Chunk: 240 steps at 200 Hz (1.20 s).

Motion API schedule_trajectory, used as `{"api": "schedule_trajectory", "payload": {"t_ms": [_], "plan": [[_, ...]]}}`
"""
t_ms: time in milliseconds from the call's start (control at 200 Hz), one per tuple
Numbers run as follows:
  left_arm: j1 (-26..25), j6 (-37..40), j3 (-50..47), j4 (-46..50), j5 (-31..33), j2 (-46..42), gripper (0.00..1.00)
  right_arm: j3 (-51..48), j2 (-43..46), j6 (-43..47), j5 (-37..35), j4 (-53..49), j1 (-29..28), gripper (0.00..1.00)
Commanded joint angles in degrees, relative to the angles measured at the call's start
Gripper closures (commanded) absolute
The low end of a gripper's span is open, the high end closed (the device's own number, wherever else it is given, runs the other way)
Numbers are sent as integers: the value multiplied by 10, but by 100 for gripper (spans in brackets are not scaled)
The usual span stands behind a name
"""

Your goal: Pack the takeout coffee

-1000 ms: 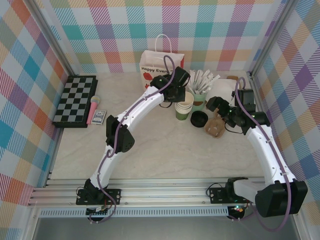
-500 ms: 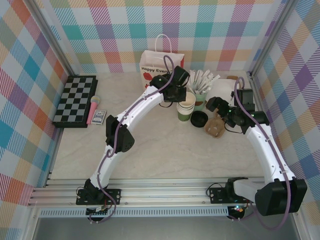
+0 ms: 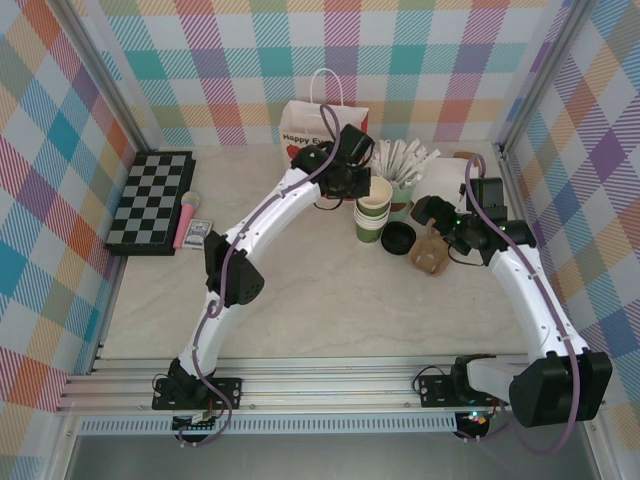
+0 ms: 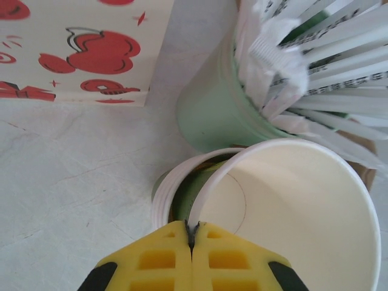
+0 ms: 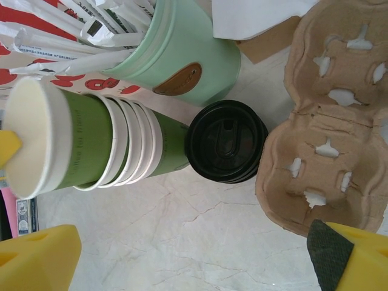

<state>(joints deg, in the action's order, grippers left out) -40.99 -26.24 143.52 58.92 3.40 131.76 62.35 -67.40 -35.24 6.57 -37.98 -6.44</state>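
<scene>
Our left claw (image 4: 191, 233) pinched the top stacked cup (image 4: 291, 206) by its rim. Our right claw (image 5: 191, 254) gaped facing the black cup lids, which stood between stack (image 5: 133, 142) and carrier (image 5: 330, 121) toward the far right corner of the table (image 3: 300, 300). Wrapped sticks (image 5: 60, 15) filled the mint cup (image 5: 182, 48); the right wrist view caught its brown patch (image 5: 177, 79).

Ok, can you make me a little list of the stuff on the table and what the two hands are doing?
left hand: shut, pinching the rim of the top cup
right hand: open, above the lids, holding nothing
black cup lids: stacked, between the cup stack and the cardboard tray
mint cup: full of wrapped sticks, behind the stack
paper bag: by the back wall
chessboard: far left
</scene>
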Motion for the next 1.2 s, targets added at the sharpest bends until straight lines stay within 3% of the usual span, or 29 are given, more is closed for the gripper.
{"api": "schedule_trajectory", "payload": {"t_ms": [0, 185, 325, 425, 515, 625, 830, 1005, 1195], "plan": [[5, 5, 20, -10, -13, -49, 100, -7, -3, 11, -12, 3, 1, 2], [4, 29, 8, 26, 19, -120, 100, -15, -9, 22, -18, 2, 2, 7], [3, 45, -94, 4, 13, -221, 100, -18, -29, 44, -5, 9, 1, 19], [3, 42, -182, -8, 17, -294, 100, -14, -54, 17, 43, 15, 1, 27], [3, 41, -263, -6, 28, -350, 100, -37, -74, -65, 109, 59, -2, 31], [3, 46, -386, -22, 39, -409, 100, -64, -103, -133, 129, 120, -38, 26], [-6, 14, -632, -156, -50, -488, 100, -129, -152, -222, 108, 231, -85, 19], [-17, 12, -722, -217, -33, -487, 100, -151, -171, -224, 66, 278, -87, 17], [-21, 24, -745, -236, -7, -466, 100, -159, -186, -186, 13, 264, -74, 14]]}}
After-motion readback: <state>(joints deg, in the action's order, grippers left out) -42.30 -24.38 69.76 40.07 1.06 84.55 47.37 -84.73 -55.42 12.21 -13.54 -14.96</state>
